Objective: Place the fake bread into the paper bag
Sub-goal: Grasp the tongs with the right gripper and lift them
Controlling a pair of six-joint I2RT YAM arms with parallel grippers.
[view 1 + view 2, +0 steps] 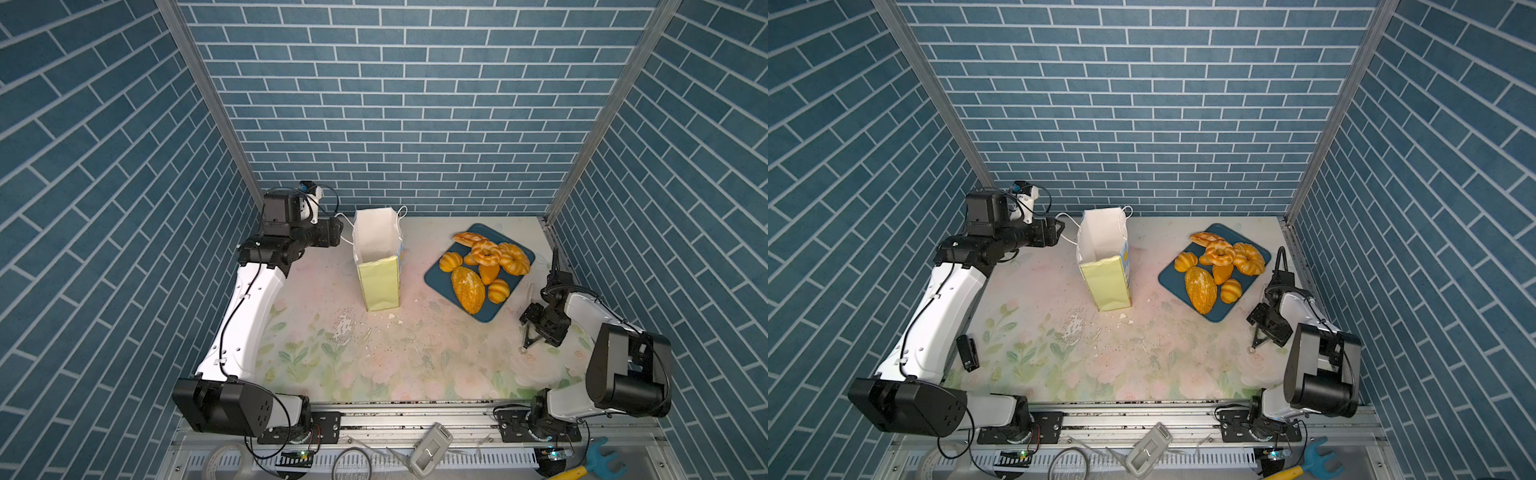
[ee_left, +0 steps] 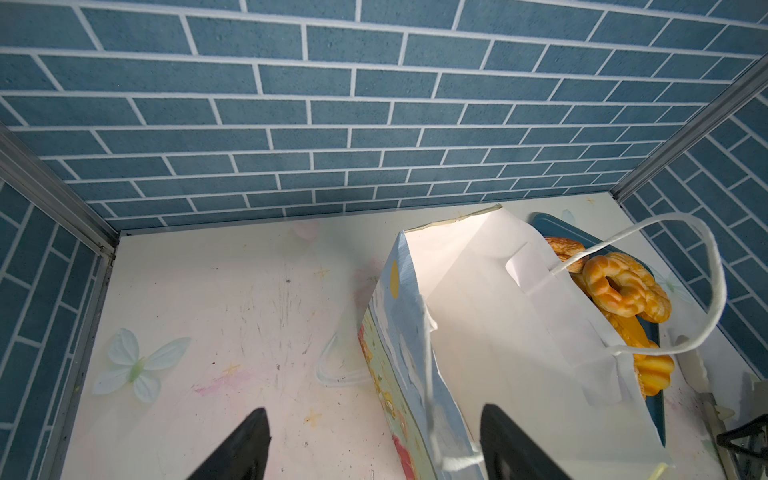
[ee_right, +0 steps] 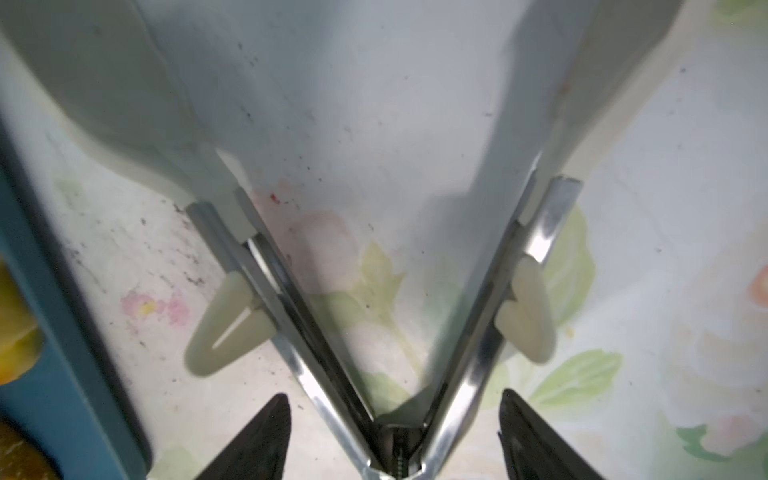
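- Right hand [image 3: 394,395] spread wide, straddling the hinge end of the tongs [image 3: 478,332] and pinching nothing (lining up to grab them, I'd say).
- Just beside them, the fake bread [image 1: 486,266] sits heaped on the blue tray [image 1: 434,276], with none bagged that I can see.
- Across the table [image 1: 374,357], left hand [image 2: 374,409] open at the rim of the paper bag [image 1: 379,286], likely to steady it upright.

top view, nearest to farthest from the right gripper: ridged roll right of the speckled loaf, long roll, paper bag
1. ridged roll, tray's near side, by the right gripper
2. long roll, tray's far edge
3. paper bag, left of the tray
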